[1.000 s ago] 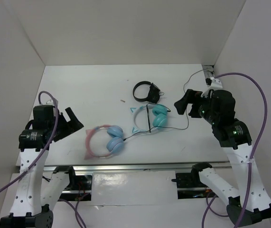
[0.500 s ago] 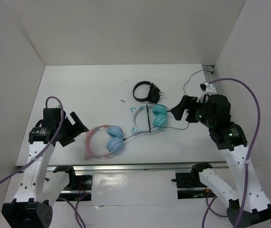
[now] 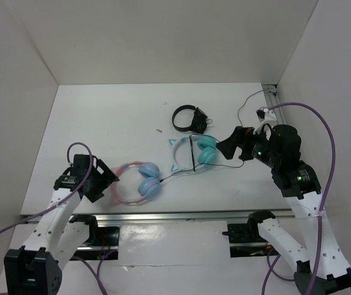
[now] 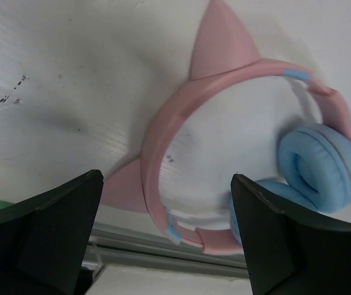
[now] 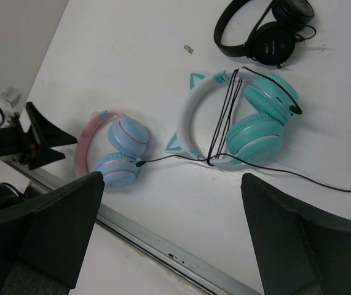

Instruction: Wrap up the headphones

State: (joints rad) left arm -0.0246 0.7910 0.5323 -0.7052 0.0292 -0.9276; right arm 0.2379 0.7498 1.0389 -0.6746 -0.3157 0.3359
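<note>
One table (image 3: 114,117) carries everything, and two arms work over it. The left gripper (image 3: 106,177) hangs low over the near-left part, jaws spread wide, and the wrist view shows the pink band framed between the two fingers with nothing pinched. The right gripper (image 3: 227,142) is spread just as wide and empty, up above the right side.

Three headsets on the surface. The headphones (image 3: 137,182), one pair, lie flat close to the near edge, left of the middle, with the pink cat-eared band toward the left edge and both blue cups together at its right end. They look light, with a stiff, springy plastic band and soft padded cups. The smooth band could skid if nudged, and the ears look snappable, so the band's plain arc between the ears seems the safest hold.

One white-and-teal set (image 3: 190,153) sits mid-table, and one smaller black set (image 3: 189,118) lies just beyond it toward the far edge.

There is one thin black cable (image 5: 224,117). It is limp and easily snagged. It leaves the blue cups, crosses the white-and-teal band in several strands and trails toward the right edge. That stretch likely needs freeing first, pinched near the cup.

One tiny brown scrap (image 3: 158,130) lies left of the black set.
</note>
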